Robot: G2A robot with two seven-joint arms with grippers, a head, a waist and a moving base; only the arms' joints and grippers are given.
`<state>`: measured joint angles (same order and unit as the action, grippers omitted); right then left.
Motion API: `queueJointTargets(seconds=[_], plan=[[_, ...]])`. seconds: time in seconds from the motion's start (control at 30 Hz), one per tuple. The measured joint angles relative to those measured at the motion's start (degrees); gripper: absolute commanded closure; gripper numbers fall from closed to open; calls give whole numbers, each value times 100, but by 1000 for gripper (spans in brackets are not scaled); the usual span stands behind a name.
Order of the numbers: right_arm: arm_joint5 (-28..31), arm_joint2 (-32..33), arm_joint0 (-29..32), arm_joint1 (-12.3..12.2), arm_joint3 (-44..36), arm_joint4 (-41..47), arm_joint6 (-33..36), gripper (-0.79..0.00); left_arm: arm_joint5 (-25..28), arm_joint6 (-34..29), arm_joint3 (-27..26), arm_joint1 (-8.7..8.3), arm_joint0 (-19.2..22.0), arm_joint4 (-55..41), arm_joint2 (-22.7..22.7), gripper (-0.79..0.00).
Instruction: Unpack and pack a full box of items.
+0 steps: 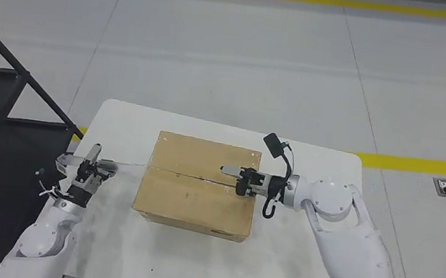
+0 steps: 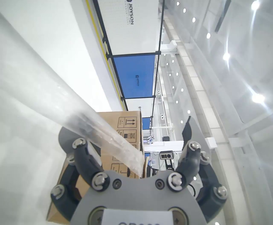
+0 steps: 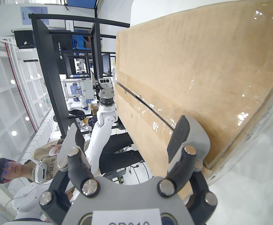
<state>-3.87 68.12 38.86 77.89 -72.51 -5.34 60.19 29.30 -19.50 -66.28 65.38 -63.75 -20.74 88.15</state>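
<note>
Far left, over the white desk (image 1: 123, 122): left pincer (image 1: 85, 159), spread wide, clamped on nothing, with a strip of clear tape (image 2: 53, 102) crossing one finger (image 2: 66, 138) and running toward the box. Mid-desk: brown cardboard box (image 1: 195, 186), flaps down, glossy tape along its centre seam (image 3: 147, 106). Right of centre, over the box top beside that seam: right pincer (image 1: 233, 174), likewise gaping, holding nothing.

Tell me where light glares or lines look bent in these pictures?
Right wrist view: glints on the tape along the box seam, box edges bowed. Left wrist view: ceiling lights flare into streaks. Top view: soft, even light on the table.
</note>
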Motion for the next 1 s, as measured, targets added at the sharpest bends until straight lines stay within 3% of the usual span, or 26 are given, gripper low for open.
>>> queueJointTargets(seconds=[0.23,0.43,1.0], plan=[[0,0,0,0,0,0,0,-785,134,690,-1190,-44,-542,920,327,-785],[0,0,0,0,0,0,0,-785,99,904,-1955,-47,-826,1431,415,-785],[85,53,298,-99,-303,43,-159,-785,30,622,-2624,-34,-646,2413,160,-785]])
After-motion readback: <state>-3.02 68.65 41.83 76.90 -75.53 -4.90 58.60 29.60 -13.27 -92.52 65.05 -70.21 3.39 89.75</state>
